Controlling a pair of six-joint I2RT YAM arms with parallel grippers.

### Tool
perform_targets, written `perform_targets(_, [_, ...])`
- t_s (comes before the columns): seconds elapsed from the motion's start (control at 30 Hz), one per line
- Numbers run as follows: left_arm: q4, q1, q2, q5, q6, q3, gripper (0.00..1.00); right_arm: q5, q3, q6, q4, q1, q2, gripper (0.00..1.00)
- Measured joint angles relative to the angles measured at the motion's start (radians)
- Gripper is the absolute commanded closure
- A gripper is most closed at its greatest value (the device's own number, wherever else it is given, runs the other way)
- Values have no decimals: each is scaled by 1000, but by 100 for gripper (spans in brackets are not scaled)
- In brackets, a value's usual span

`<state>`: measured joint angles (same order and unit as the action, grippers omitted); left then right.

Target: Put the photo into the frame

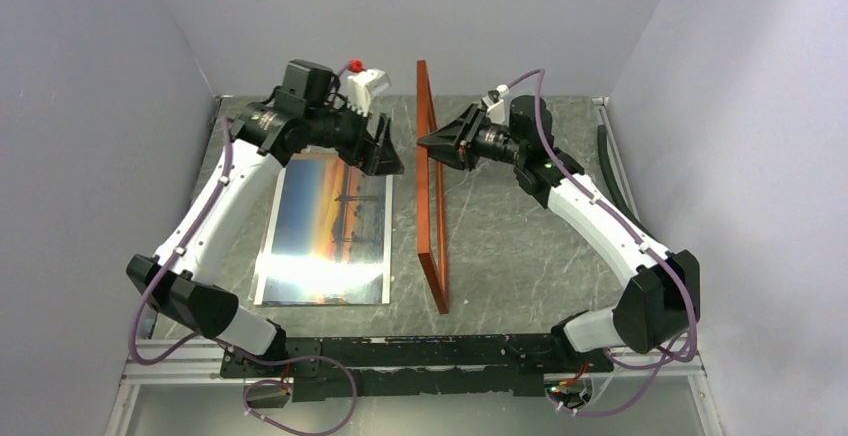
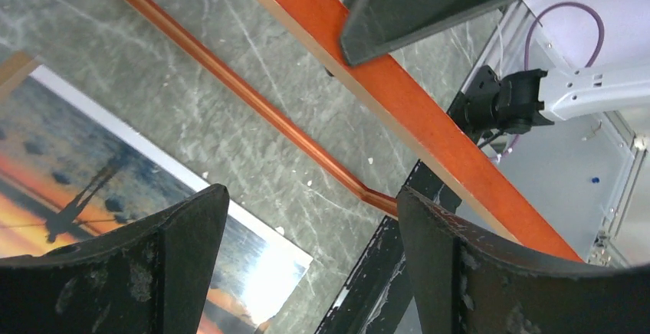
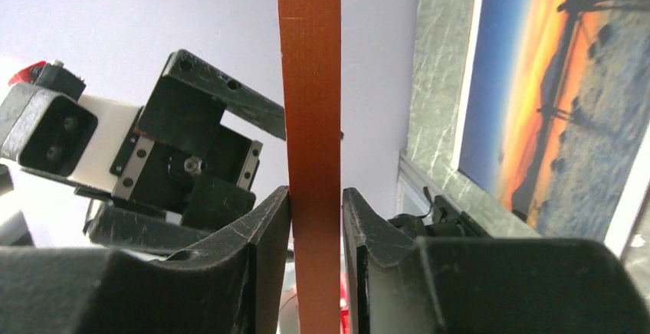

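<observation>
The photo (image 1: pixel 325 231) lies face up on the table at left centre, orange sunset over blue water; it also shows in the left wrist view (image 2: pixel 92 196) and the right wrist view (image 3: pixel 552 96). The frame (image 1: pixel 431 206), thin and reddish-brown, stands on its long edge, running from near to far in the middle of the table. My right gripper (image 1: pixel 432 143) is opening around the frame's upper border (image 3: pixel 308 81), one finger on each side. My left gripper (image 1: pixel 385 161) is open and empty above the photo's far right corner, just left of the frame (image 2: pixel 414 112).
The grey marble table (image 1: pixel 520 246) is walled on three sides. A black mounting rail (image 1: pixel 420 356) runs along the near edge. A dark strip (image 1: pixel 610 171) lies along the right wall.
</observation>
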<state>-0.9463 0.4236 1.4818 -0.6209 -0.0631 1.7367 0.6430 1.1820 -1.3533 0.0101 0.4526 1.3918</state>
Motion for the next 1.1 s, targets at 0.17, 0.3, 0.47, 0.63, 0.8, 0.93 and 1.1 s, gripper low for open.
perform_targets(0.17, [9, 102, 66, 27, -6, 20, 16, 15, -22, 33, 57, -60, -45, 54])
perform_targets(0.3, [6, 162, 149, 54, -6, 79, 16, 26, -60, 47, 77, -109, -95, 42])
perform_targets(0.47, [9, 219, 219, 83, -5, 159, 16, 50, -84, 85, 135, -172, -129, 28])
perform_targets(0.63, [16, 251, 238, 96, -4, 196, 16, 51, -33, 185, 291, -235, -150, 23])
perform_targets(0.8, [23, 272, 261, 108, -2, 211, 17, 32, 43, 290, 433, -281, -152, 22])
perform_targets(0.93, [28, 276, 283, 138, 1, 207, 19, 16, 76, 352, 518, -292, -156, 23])
perform_targets(1.1, [60, 275, 279, 212, 26, 116, 25, -59, 150, 454, 686, -295, -156, 28])
